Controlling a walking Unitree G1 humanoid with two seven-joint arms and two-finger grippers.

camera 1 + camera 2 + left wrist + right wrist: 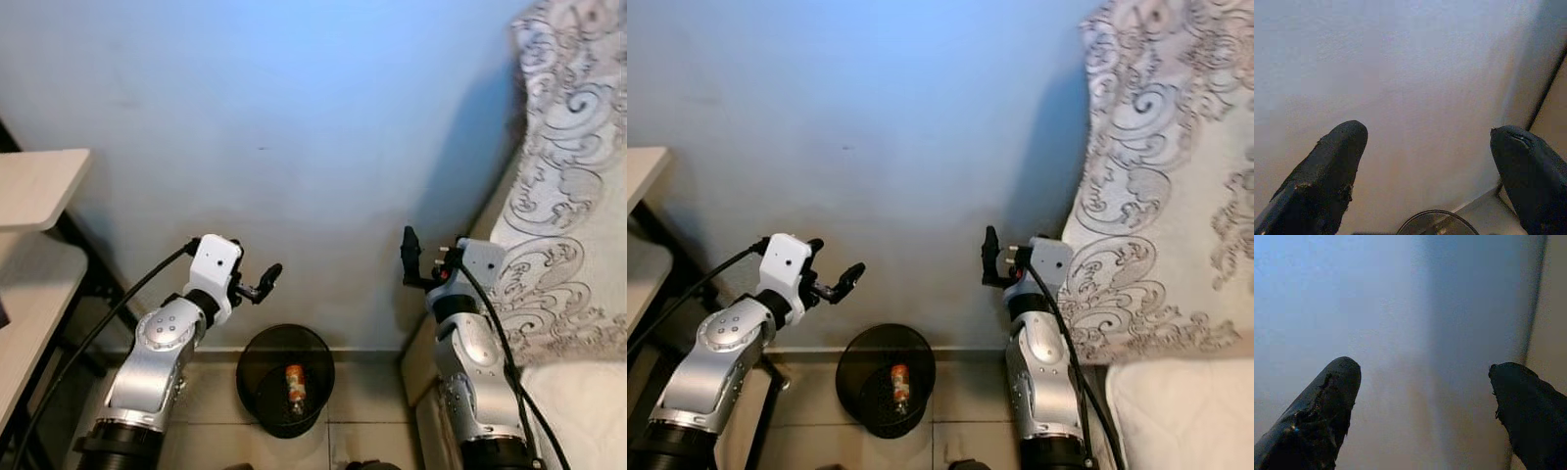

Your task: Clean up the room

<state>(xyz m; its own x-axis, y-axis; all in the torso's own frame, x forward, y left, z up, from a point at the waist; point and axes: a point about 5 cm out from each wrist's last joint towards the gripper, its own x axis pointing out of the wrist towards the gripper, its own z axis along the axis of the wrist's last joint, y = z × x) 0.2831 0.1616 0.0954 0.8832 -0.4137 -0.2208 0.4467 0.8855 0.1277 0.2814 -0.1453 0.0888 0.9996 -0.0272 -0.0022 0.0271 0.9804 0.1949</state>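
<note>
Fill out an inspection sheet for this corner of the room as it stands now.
Surface: tiled floor, beige, at the foot of a pale blue wall.
Job's things: round black mesh waste bin against the wall, an orange-labelled bottle inside it.
Clutter: nothing seen.
Grippers: left gripper and right gripper both open, empty, raised toward the wall.
Cables: black cable along the left arm, another on the right.
Surroundings: light wooden shelf on the left, grey-patterned white fabric on the right.
</note>
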